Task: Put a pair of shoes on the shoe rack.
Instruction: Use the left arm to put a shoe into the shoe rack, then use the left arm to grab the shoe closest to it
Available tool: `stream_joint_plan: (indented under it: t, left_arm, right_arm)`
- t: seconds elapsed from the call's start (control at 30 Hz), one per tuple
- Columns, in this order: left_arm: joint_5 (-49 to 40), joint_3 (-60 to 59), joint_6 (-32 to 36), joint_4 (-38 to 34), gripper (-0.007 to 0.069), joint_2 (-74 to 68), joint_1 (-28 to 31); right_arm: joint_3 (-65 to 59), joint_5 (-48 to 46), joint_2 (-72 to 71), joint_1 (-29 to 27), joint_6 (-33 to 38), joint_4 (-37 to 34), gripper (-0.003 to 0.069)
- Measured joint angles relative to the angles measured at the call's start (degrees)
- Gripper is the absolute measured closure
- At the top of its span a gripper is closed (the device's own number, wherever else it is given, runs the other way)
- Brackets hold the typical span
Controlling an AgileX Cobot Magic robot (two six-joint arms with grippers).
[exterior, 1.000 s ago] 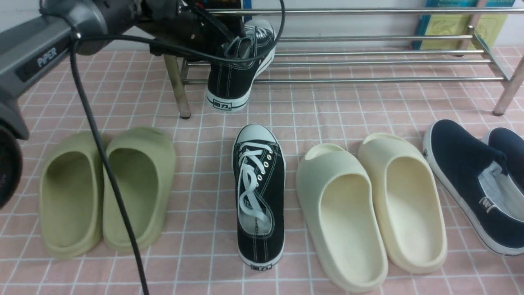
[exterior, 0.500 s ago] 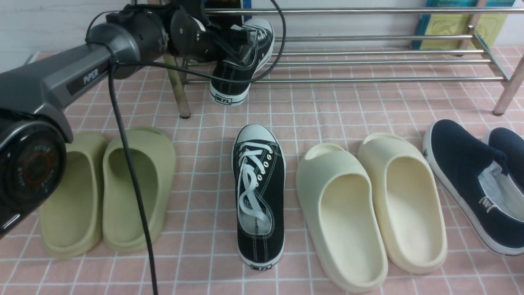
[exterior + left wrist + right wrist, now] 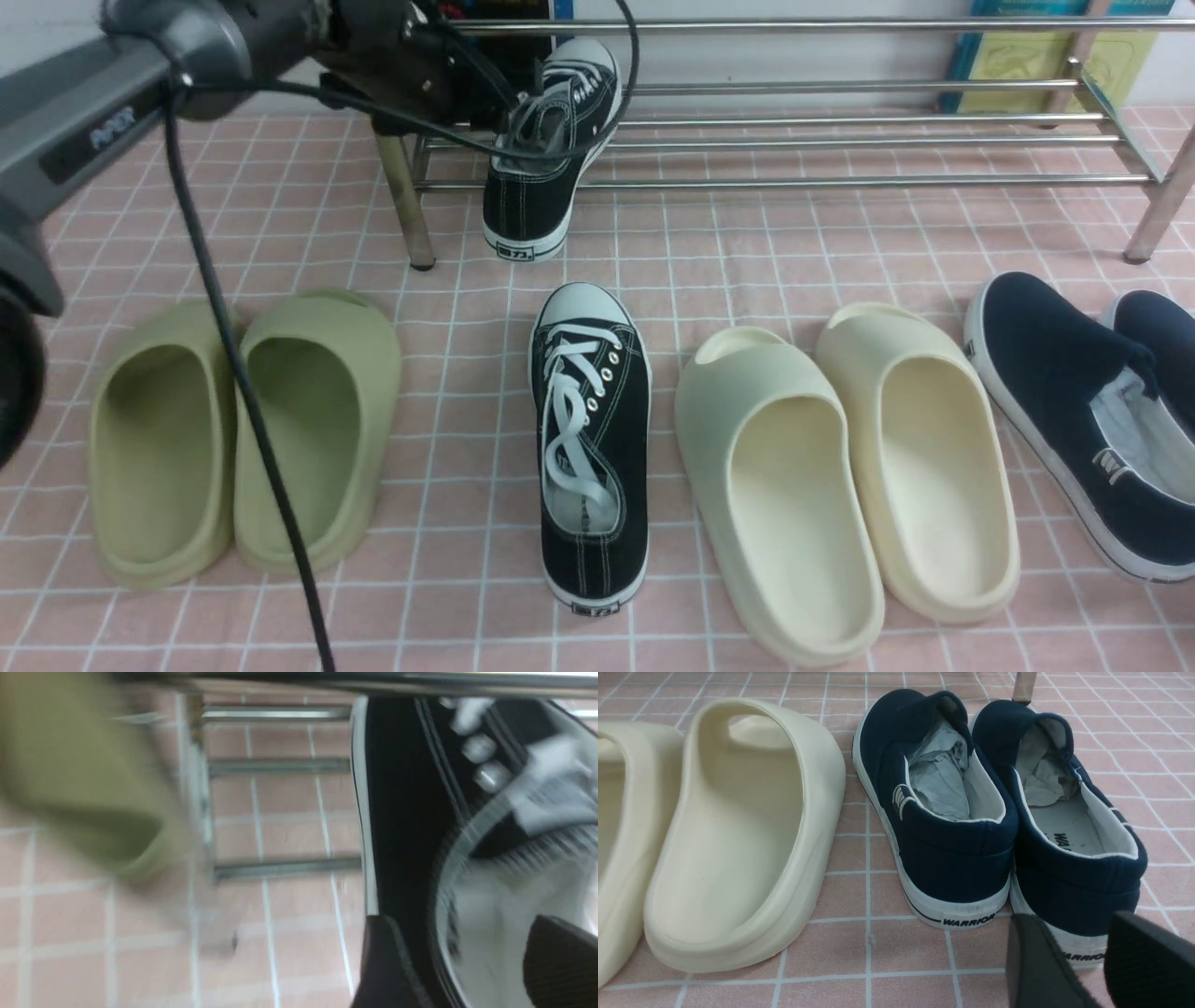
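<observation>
One black canvas sneaker (image 3: 546,149) leans on the left end of the steel shoe rack (image 3: 840,142), toe up on the rods and heel hanging over the front rod. My left gripper (image 3: 502,101) is beside its opening. In the blurred left wrist view the left gripper (image 3: 472,952) is open, its fingers wide apart astride the sneaker's (image 3: 402,812) side wall. The second black sneaker (image 3: 590,439) lies on the floor, toe toward the rack. My right gripper (image 3: 1083,947) is open and empty, just behind the heel of a navy slip-on (image 3: 1069,826).
Green slides (image 3: 243,429) lie on the floor at the left and cream slides (image 3: 840,467) right of the floor sneaker. Navy slip-ons (image 3: 1074,411) lie at the far right. The left arm's cable (image 3: 233,373) hangs across the green slides. The rack's leg (image 3: 406,201) stands by the leaning sneaker.
The left arm has shifted slightly and its fingers have opened. The sneaker's heel rose, then dropped slightly. The floor sneaker has not moved.
</observation>
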State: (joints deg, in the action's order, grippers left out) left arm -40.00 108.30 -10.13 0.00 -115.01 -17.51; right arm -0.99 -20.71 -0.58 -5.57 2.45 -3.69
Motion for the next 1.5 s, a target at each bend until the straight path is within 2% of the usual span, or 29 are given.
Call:
stream_joint_plan:
  t: [0.03, 0.07, 0.17, 0.33, 0.5, 0.67, 0.83, 0.97, 1.07, 1.17, 1.2, 1.27, 1.33, 1.5]
  left_arm:
    - [-5.8, 0.1, 2.0, 0.0, 0.0182, 3.3, 0.0]
    - [-6.4, 0.1, 2.2, 0.0, 0.0182, 3.3, 0.0]
    - [-17.7, 0.4, 6.5, -1.3, 0.0179, 7.2, -0.1]
    - [-27.6, -4.1, 8.9, -1.9, 0.0178, 8.3, -1.9]
    - [-25.3, -14.8, 8.6, -3.4, 0.0178, 9.1, -6.6]
    - [-18.3, -27.2, 6.3, -5.0, 0.0177, 9.9, -11.4]
    - [-11.4, -32.1, 5.3, -5.6, 0.0177, 9.9, -14.4]
    - [-9.2, -33.1, 4.0, -5.4, 0.0186, 9.1, -15.1]
    - [-8.5, -33.2, 0.9, -2.6, 0.0233, 6.8, -15.1]
    - [-8.3, -33.3, -1.4, -0.9, 0.0321, 5.4, -15.1]
    - [-8.2, -33.3, -2.1, -1.0, 0.0403, 5.3, -15.2]
    - [-8.3, -32.9, -2.3, -1.0, 0.0519, 5.6, -15.5]
    - [-8.9, -32.3, -2.5, 0.0, 0.0582, 6.4, -15.5]
    - [-12.5, -28.2, -2.6, 0.6, 0.0602, 10.4, -15.2]
  right_arm:
    - [0.0, 0.0, 0.0, 0.0, 0.0, 0.0, 0.0419]
    - [0.0, 0.0, 0.0, 0.0, 0.0, 0.0, 0.0419]
    - [0.0, 0.0, 0.0, 0.0, 0.0, 0.0, 0.0419]
    - [0.0, 0.0, 0.0, 0.0, 0.0, 0.0, 0.0419]
    - [0.0, 0.0, 0.0, 0.0, 0.0, 0.0, 0.0419]
    - [0.0, 0.0, 0.0, 0.0, 0.0, 0.0, 0.0419]
    - [0.0, 0.0, 0.0, 0.0, 0.0, 0.0, 0.0419]
    - [0.0, 0.0, 0.0, 0.0, 0.0, 0.0, 0.0419]
    - [0.0, 0.0, 0.0, 0.0, 0.0, 0.0, 0.0419]
    - [0.0, 0.0, 0.0, 0.0, 0.0, 0.0, 0.0419]
    - [0.0, 0.0, 0.0, 0.0, 0.0, 0.0, 0.0419]
    - [0.0, 0.0, 0.0, 0.0, 0.0, 0.0, 0.0419]
    - [0.0, 0.0, 0.0, 0.0, 0.0, 0.0, 0.0419]
    - [0.0, 0.0, 0.0, 0.0, 0.0, 0.0, 0.0419]
